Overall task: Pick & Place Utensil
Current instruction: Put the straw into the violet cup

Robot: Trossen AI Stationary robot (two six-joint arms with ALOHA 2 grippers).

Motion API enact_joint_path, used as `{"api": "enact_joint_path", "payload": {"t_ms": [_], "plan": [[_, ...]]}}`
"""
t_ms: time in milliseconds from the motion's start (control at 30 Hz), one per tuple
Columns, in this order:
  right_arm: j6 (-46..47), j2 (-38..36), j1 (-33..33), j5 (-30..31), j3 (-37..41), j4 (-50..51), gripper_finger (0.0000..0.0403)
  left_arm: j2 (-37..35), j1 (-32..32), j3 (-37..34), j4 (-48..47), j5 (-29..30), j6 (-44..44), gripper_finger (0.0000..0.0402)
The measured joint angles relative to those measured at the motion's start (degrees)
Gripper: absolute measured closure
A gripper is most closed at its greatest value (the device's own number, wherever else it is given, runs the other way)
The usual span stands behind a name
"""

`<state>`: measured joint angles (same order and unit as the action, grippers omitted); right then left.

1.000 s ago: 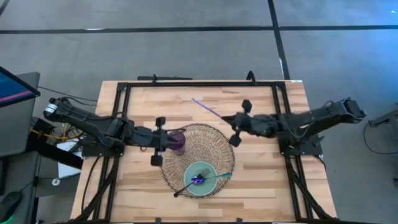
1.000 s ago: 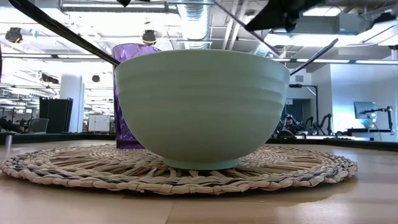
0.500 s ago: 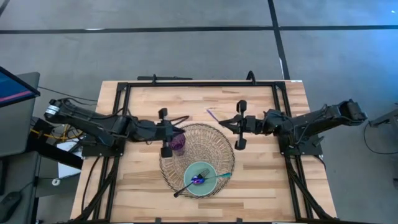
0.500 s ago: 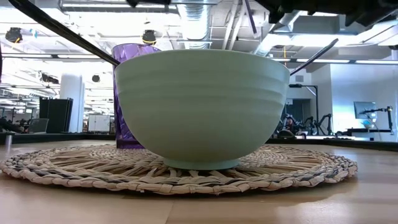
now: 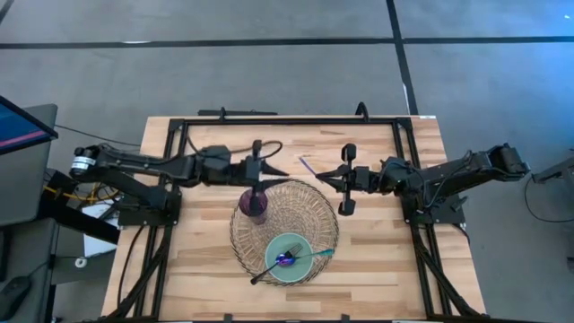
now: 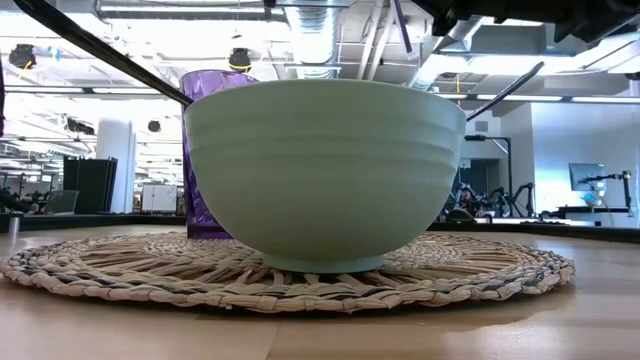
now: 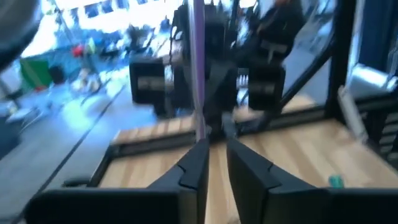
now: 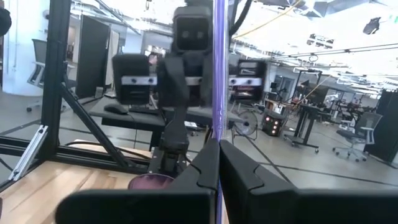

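Right gripper pinches thin purple utensil — beside woven mat.

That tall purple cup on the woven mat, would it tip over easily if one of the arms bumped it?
Probably, yes. The purple cup looks tall and narrow beside the wide green bowl, so a sideways knock near its rim would likely topple it. The bumpy woven mat gives it an uneven footing. It looks like translucent plastic, so probably light.

table: pale wood, smooth, visible grain | placemat: woven straw, rough | bowl: pale green, smooth, softly glossy, ridged | cup: purple translucent plastic | utensil: thin purple, glossy | arms: dark matt
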<state>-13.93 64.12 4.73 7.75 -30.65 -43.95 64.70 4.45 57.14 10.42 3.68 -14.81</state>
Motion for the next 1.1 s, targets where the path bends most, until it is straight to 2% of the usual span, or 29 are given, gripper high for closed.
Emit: {"api": "enact_joint_path", "payload": {"t_ms": [167,533,633,800,1100], "plan": [[0.1,0.0,-0.4,0.0,0.0,-0.3,0.0403,3.1,-3.6,0.0,10.3,-7.2,0.0,0.0325],[5.4,0.0,-4.1,-0.4,0.0,3.1,0.0403,9.2,-5.3,0.0,23.9,-10.2,0.0,0.0323],[5.4,0.0,-4.2,-0.9,0.0,3.7,0.0403,9.3,-5.3,0.0,24.6,-10.2,0.0,0.0323],[4.8,0.0,-4.0,-8.5,0.0,3.7,0.0403,8.8,-5.3,0.0,24.8,-9.2,0.0,0.0325],[9.9,0.0,-4.7,-9.1,0.0,7.7,0.0403,8.5,-5.2,0.0,24.5,-9.9,0.4,0.0325]]}}
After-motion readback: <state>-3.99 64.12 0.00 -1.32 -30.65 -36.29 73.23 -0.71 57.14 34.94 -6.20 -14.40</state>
